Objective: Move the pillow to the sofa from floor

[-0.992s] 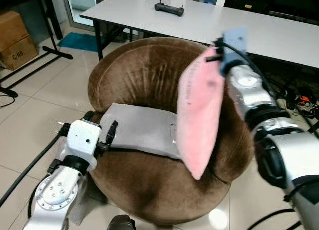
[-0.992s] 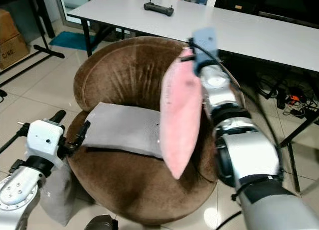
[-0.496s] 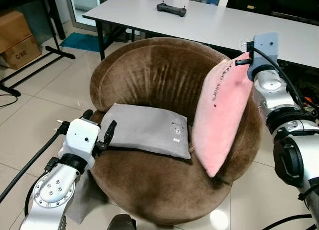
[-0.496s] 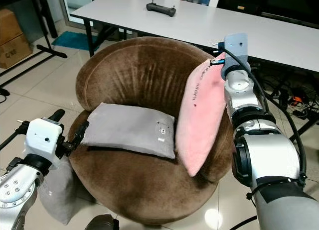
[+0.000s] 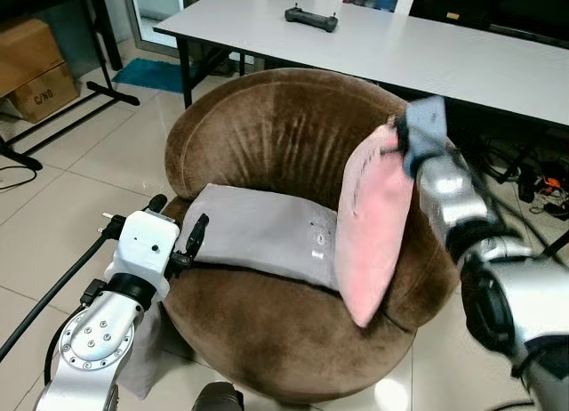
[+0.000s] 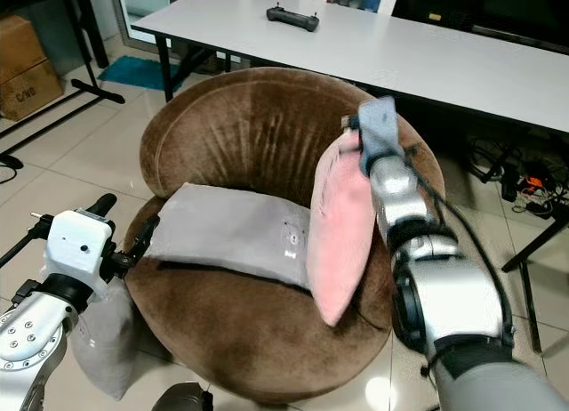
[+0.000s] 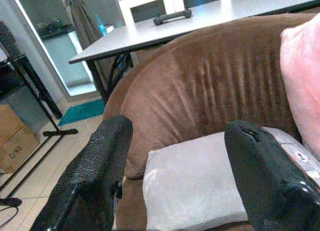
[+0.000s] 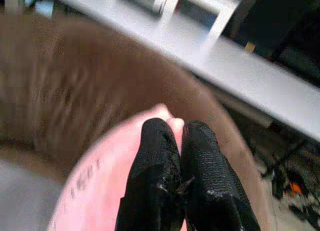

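A cardboard box (image 5: 34,68) on the floor bears black lettering that looks like "C/NO"; dark print runs along the pink pillow (image 5: 372,224), too blurred to read

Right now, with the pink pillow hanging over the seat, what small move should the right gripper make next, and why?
Probably lower it, then open: the right gripper pinches the pink pillow by its top corner, its tip just above the brown sofa seat, beside the grey pillow.
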You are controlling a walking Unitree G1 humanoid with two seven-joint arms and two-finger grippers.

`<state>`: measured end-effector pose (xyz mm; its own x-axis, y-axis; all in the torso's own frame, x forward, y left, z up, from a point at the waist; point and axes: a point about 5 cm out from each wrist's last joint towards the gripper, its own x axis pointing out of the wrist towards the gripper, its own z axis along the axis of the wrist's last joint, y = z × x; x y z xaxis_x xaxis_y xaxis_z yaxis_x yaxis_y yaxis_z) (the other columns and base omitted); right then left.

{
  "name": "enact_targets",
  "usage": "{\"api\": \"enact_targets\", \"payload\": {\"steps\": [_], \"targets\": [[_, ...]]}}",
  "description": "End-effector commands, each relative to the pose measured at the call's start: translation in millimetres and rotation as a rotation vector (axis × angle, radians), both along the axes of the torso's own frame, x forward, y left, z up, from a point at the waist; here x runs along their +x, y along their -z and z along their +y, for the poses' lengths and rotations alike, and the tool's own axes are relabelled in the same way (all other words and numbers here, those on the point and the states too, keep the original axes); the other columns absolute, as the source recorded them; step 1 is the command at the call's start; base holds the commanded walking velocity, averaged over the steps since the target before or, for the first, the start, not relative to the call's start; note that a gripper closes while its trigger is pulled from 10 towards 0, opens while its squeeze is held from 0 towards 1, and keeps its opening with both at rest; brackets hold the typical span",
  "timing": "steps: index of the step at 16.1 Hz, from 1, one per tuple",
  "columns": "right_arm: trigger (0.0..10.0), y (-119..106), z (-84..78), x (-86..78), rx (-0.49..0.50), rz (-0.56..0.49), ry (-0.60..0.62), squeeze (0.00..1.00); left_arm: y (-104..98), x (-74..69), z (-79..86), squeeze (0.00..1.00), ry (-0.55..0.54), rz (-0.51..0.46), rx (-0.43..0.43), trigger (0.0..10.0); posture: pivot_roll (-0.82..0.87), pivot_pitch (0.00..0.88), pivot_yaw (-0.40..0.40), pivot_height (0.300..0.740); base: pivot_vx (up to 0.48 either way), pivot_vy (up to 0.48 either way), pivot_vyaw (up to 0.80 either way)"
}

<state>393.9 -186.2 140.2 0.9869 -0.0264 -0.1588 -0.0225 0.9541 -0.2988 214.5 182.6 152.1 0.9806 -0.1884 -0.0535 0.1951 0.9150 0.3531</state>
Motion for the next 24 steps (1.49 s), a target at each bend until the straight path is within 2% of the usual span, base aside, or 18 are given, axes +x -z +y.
{"api": "enact_targets", "payload": {"steps": [1, 2, 3, 6, 9, 10, 13, 14, 15, 16, 17, 18, 20, 21, 24], "targets": [[10.0, 15.8, -8.1, -7.0, -0.057, 0.069, 0.032, 0.0, -3.0, -1.4, -3.5, 0.0, 0.02, -0.005, -0.002, 10.0, 0.31, 0.0, -0.075, 0.74, 0.0, 0.0, 0.0], [10.0, 19.7, -11.8, -9.1, -0.084, 0.086, 0.047, 0.0, -2.9, -1.6, -3.5, 0.0, 0.021, -0.004, -0.002, 10.0, 0.31, 0.0, -0.075, 0.74, 0.0, 0.0, 0.0], [10.0, 25.0, -21.7, -13.0, -0.154, 0.11, 0.088, 0.0, -2.9, -1.8, -3.7, 0.0, 0.023, -0.002, -0.001, 10.0, 0.31, 0.0, -0.073, 0.74, 0.0, 0.0, 0.0], [10.0, 21.4, -43.4, -15.8, -0.236, 0.111, 0.194, 0.0, -2.5, -1.3, -3.2, 0.0, 0.027, 0.001, 0.0, 10.0, 0.31, 0.0, -0.066, 0.74, 0.0, 0.0, 0.0], [10.0, 25.0, -50.1, -18.8, -0.245, 0.144, 0.206, 0.0, -2.2, 0.4, -4.2, 0.0, 0.036, 0.004, 0.0, 10.0, 0.3, 0.0, -0.059, 0.74, 0.0, 0.0, 0.0], [10.0, 34.4, -55.8, -24.6, -0.22, 0.199, 0.237, 0.0, -1.8, 0.7, -4.8, 0.0, 0.039, 0.008, -0.001, 10.0, 0.3, 0.0, -0.059, 0.74, 0.0, 0.0, 0.0], [10.0, 41.3, -62.1, -29.9, -0.163, 0.231, 0.279, 0.0, 2.7, -2.2, -7.1, 0.0, 0.071, 0.058, -0.029, 10.0, 0.31, 0.0, -0.07, 0.74, 0.0, 0.0, 0.0], [10.0, 44.4, -63.3, -32.0, -0.136, 0.242, 0.286, 0.21, 13.2, -12.5, -14.4, 0.0, 0.179, 0.173, -0.061, 10.0, 0.31, 0.0, -0.07, 0.74, 0.0, 0.0, 0.0], [10.0, 47.9, -65.7, -34.6, -0.139, 0.258, 0.292, 0.48, 21.3, -22.2, -19.3, 0.0, 0.262, 0.27, -0.099, 10.0, 0.31, 0.0, -0.068, 0.74, 0.0, 0.0, 0.0], [10.0, 48.8, -67.0, -35.6, -0.135, 0.264, 0.3, 0.47, 25.4, -25.8, -20.2, 0.0, 0.3, 0.326, -0.122, 10.0, 0.31, 0.0, -0.064, 0.74, 0.0, 0.0, 0.0], [10.0, 48.7, -67.8, -35.7, -0.134, 0.264, 0.305, 0.47, 26.7, -27.1, -20.5, 0.0, 0.32, 0.346, -0.124, 10.0, 0.31, 0.0, -0.064, 0.74, 0.0, 0.0, 0.0], [10.0, 48.7, -70.1, -36.5, -0.131, 0.265, 0.315, 0.47, 32.1, -31.3, -19.4, 0.0, 0.373, 0.426, -0.124, 10.0, 0.3, 0.0, -0.057, 0.74, 0.0, 0.0, 0.0], [10.0, 48.3, -72.4, -37.1, -0.125, 0.263, 0.321, 0.49, 35.5, -35.6, -16.8, 0.0, 0.416, 0.491, -0.111, 10.0, 0.3, 0.0, -0.055, 0.74, 0.0, 0.0, 0.0], [10.0, 46.9, -74.6, -37.0, -0.111, 0.256, 0.332, 1.0, 36.2, -36.9, -15.8, 0.0, 0.435, 0.527, -0.118, 10.0, 0.3, 0.0, -0.052, 0.74, 0.0, 0.0, 0.0], [10.0, 40.1, -80.0, -35.2, -0.053, 0.222, 0.359, 1.0, 38.4, -29.8, -20.4, 0.0, 0.463, 0.551, -0.122, 10.0, 0.29, 0.0, -0.05, 0.74, 0.0, 0.0, 0.0]]}}
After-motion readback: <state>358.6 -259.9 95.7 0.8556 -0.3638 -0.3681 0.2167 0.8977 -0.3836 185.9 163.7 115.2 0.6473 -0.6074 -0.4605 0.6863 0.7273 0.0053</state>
